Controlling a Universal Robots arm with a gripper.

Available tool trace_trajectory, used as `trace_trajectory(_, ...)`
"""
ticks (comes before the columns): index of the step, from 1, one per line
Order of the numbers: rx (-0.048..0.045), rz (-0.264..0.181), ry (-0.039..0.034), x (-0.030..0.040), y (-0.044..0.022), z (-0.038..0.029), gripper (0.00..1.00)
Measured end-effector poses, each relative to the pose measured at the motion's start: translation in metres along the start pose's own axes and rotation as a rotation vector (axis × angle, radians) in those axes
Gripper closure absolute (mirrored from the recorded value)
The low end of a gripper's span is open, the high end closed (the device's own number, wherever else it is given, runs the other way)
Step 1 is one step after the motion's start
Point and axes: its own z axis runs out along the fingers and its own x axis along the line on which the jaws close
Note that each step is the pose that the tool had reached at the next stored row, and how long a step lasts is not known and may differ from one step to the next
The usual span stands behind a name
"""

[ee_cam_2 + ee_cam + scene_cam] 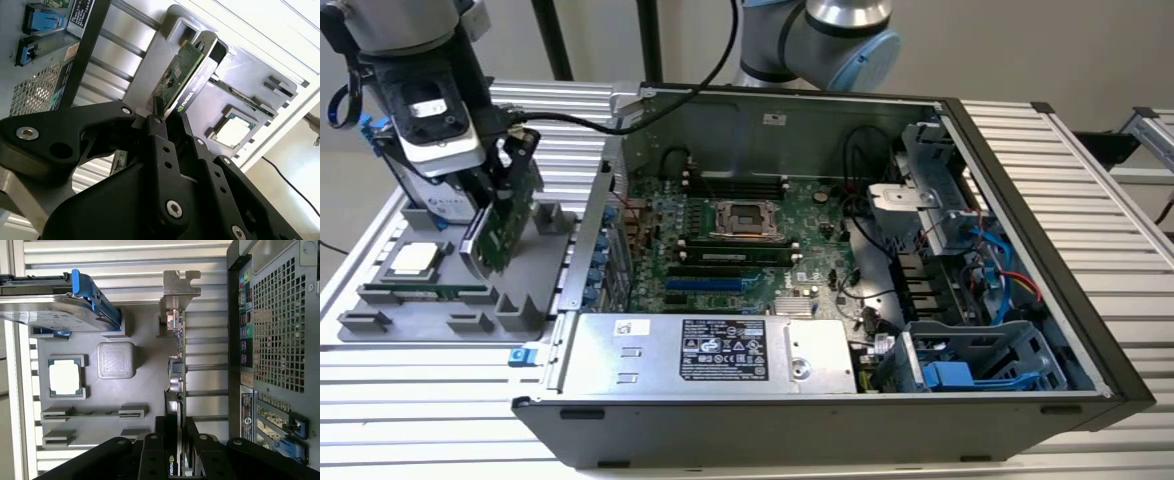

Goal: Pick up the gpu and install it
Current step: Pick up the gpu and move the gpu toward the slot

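The gpu (pixel 181 75) stands on edge over the grey parts tray (pixel 145 390), on the exterior view's left, well apart from the open computer case (pixel 787 440); its silver bracket (pixel 177 287) points away from the arm, close to a raised holder on the tray; whether the card's lower edge has cleared its slot I cannot tell.

The gripper (pixel 175 426) is closed narrow on the middle part of the card, one finger on the green board side, the other on the black cooler (pixel 195 82); in the exterior view the card hangs slightly tilted beneath it.

The card looks stiff and fairly light, yet fragile; the cooler shell and the board edge are probably the safest faces to pinch, away from the gold contacts and small components; held near its middle, it may swing or twist if the grip is slack, and the smooth shell could slip.

Beside it on the tray lie a processor (pixel 64 377) in its pocket and a hard drive (pixel 50 310) with blue rails; inside the case the motherboard (pixel 821 265) lies exposed.
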Motion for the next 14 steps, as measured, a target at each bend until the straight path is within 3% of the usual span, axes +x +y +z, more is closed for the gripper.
trace_trajectory(14,0.0,0.0,0.0001,0.0,0.0004,-0.0243,1.0)
